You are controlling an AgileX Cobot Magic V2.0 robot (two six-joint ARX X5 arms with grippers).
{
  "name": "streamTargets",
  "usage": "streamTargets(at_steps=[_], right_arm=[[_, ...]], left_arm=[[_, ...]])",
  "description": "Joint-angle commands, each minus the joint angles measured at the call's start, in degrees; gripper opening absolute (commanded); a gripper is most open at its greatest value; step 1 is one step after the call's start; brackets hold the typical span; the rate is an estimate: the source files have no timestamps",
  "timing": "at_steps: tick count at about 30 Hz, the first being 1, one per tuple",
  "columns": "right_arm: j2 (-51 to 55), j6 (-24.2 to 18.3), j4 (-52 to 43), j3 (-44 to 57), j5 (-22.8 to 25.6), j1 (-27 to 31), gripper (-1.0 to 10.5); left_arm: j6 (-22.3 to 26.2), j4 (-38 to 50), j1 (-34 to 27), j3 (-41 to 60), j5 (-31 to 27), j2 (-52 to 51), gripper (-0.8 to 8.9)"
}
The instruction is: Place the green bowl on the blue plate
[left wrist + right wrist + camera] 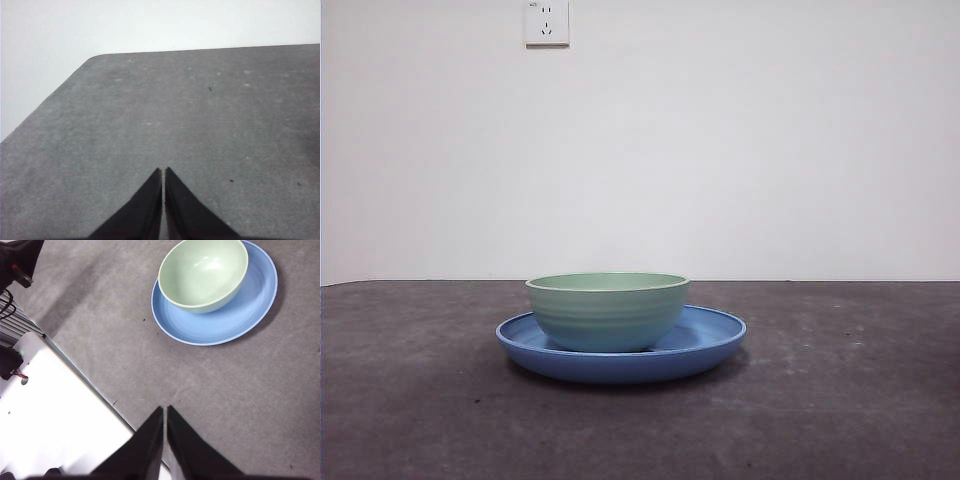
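The green bowl (607, 310) stands upright on the blue plate (710, 340) near the middle of the table, a little toward one side of the plate. The right wrist view shows both from above: the bowl (203, 272) rests on the plate (240, 315), well away from my right gripper (164, 412), which is shut and empty over bare table. My left gripper (163, 174) is shut and empty over bare grey table, with neither dish in its view. No arm shows in the front view.
The grey table (840, 400) runs back to a white wall with a socket (547, 22). The right wrist view shows a white robot base (45, 415) with cables at the table's edge. The left wrist view shows a rounded table corner (95, 57).
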State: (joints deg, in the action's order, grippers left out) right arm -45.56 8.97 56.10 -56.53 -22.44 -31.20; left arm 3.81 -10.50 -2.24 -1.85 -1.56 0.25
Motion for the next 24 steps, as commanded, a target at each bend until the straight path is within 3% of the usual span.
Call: streamTargets(at_steps=[1,13,15,18,24], right_arm=[[-0.4,-0.6,-0.4,-1.1,0.0,-0.5,0.1],[-0.4,-0.7,-0.4,-1.1,0.0,-0.5,0.1],[0.2,-2.8,-0.7,-1.1,0.8,0.2,0.1],[2.6,-6.3,-2.4,-0.6,2.5,3.8,0.1],[12.2,-6.9,-15.9,6.6,2.7,17.9,0.1]], left_arm=[[-0.3,-0.3,-0.2,1.2,-0.1,-0.1,0.09],[-0.3,-0.3,-0.2,1.2,-0.1,-0.1,0.09],[-0.3,-0.3,-0.2,1.2,-0.1,-0.1,0.09],[-0.3,-0.3,-0.2,1.2,-0.1,-0.1,0.09],[-0.3,-0.3,-0.2,1.2,-0.1,-0.1,0.09]])
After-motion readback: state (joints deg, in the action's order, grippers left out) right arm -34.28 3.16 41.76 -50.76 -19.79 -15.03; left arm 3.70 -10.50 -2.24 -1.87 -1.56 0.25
